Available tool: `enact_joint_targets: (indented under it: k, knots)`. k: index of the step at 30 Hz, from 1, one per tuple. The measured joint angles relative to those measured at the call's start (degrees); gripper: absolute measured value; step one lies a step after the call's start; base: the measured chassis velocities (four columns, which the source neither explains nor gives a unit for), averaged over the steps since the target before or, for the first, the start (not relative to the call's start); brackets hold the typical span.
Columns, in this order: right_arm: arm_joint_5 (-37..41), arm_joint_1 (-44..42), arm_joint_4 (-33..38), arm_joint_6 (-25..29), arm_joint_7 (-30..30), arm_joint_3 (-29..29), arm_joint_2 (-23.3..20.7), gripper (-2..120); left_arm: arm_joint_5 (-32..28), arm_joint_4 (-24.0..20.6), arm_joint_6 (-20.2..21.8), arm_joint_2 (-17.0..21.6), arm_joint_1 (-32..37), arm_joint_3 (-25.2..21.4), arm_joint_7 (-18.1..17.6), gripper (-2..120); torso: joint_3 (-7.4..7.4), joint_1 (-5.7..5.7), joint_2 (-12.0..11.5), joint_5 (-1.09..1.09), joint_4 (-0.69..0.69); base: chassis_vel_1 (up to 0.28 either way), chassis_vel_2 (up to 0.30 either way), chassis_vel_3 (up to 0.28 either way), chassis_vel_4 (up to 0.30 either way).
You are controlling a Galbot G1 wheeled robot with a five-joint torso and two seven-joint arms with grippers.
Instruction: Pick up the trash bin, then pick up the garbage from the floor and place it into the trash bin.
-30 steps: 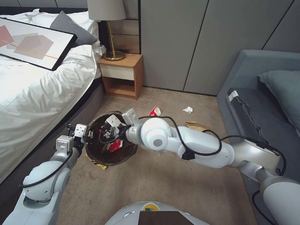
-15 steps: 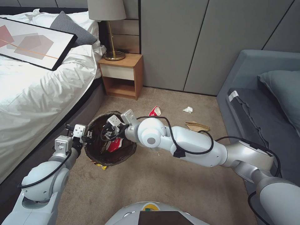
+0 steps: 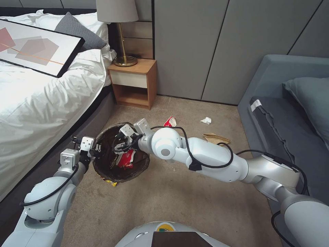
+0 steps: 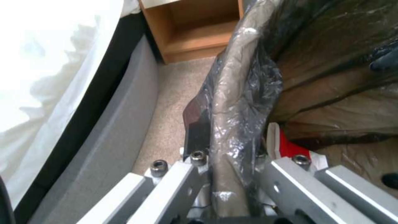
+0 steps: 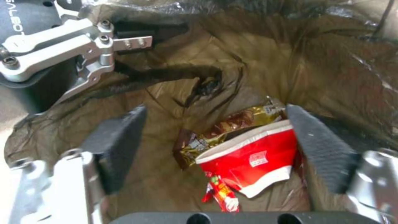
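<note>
We see the trash bin (image 3: 121, 154) held up off the carpet floor (image 3: 178, 199) beside the bed (image 3: 37, 103), its bag-covered rim pinched by the left pincer (image 3: 93, 148). Our right pincer (image 3: 120, 140) hangs over the bin's mouth with its pads (image 5: 323, 152) spread and empty; a red-and-white paper cup (image 5: 253, 158) and snack wrappers (image 5: 215, 127) lie inside. A red wrapper (image 3: 169, 121), a tissue wad (image 3: 206, 120) and a brown paper bag (image 3: 216, 138) lie on the carpet beyond

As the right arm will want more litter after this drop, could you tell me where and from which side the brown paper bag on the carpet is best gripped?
My suggestion: the brown paper bag lies flat on the floor before the sofa, so come from above and pinch its raised crumpled end nearest the white tissue wad; the flat parts offer little to grip.
</note>
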Motion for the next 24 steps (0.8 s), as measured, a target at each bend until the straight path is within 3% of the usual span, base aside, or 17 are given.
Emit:
enact_joint_targets:
  k: [5,14,19,24]
  knots:
    - [-0.1,0.2,1.0,0.5,0.0,0.9,-0.6,99,0.0,0.0,0.0,-0.1,0.1,0.2,0.0,0,0.0,0.0,0.0,0.0,0.0,0.0,0.0,0.0,0.0]
    - [0.0,0.2,5.4,3.1,0.2,6.6,-5.7,100,-0.2,-0.4,0.0,-0.1,0.3,0.0,0.1,0,0.0,0.0,0.0,0.01,0.0,0.0,0.0,0.0,0.0]
    - [-0.2,-1.5,7.8,5.1,1.1,14.6,-9.4,100,-0.2,-0.9,0.0,-1.1,0.6,0.4,0.1,0,0.0,0.0,0.0,0.02,0.0,0.0,0.0,0.0,0.0]
    - [-2.3,-7.8,10.6,5.8,0.9,26.5,-13.9,100,-0.1,-1.0,0.0,-1.3,0.7,0.4,0.1,0,0.0,0.0,0.0,0.01,0.01,0.0,0.0,0.0,0.0]
